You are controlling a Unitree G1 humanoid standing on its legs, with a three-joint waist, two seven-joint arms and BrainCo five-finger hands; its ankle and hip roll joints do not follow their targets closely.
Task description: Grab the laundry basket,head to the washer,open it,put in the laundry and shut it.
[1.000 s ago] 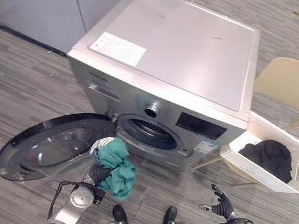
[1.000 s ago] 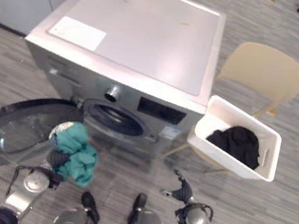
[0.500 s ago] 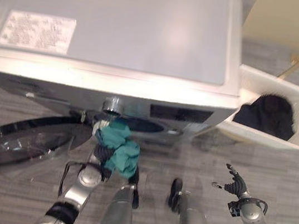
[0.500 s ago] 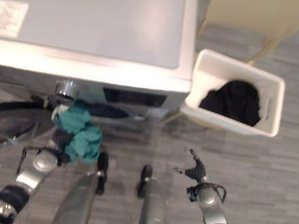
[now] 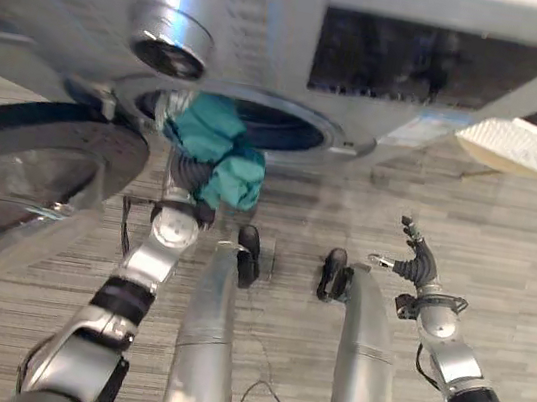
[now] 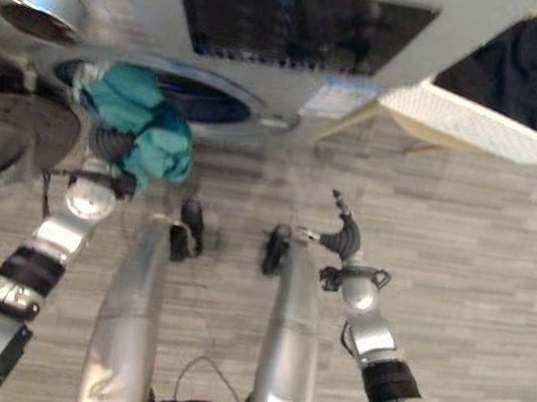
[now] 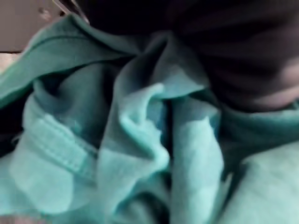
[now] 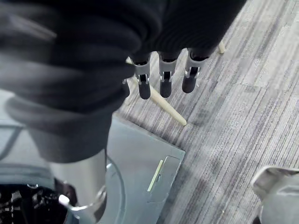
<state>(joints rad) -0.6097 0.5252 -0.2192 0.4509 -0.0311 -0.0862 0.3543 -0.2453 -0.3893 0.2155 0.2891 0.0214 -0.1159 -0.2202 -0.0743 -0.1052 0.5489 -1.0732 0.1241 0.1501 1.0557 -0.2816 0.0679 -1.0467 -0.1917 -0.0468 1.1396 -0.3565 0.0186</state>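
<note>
A bunched teal garment (image 5: 214, 147) hangs at the lower rim of the washer's round drum opening (image 5: 284, 130). My left hand (image 5: 190, 173) is under and behind it, shut on the cloth, and the teal folds (image 7: 140, 140) lie pressed against that hand. The washer (image 5: 275, 20) fills the top, its round door (image 5: 20, 174) swung wide open to the left. My right hand (image 5: 414, 267) hovers over the floor to the right, open and holding nothing, fingers (image 8: 161, 77) relaxed. The white laundry basket (image 6: 482, 122) stands right of the washer with a dark garment (image 6: 527, 58) in it.
A silver dial (image 5: 171, 40) and a dark display panel (image 5: 431, 64) sit on the washer front above the opening. A pale chair leg (image 8: 168, 108) slants over the grey plank floor (image 5: 506, 237) under the basket.
The camera has dropped close to the washer front. My left hand has carried the teal garment down to the drum opening. The right hand stays open at the right.
</note>
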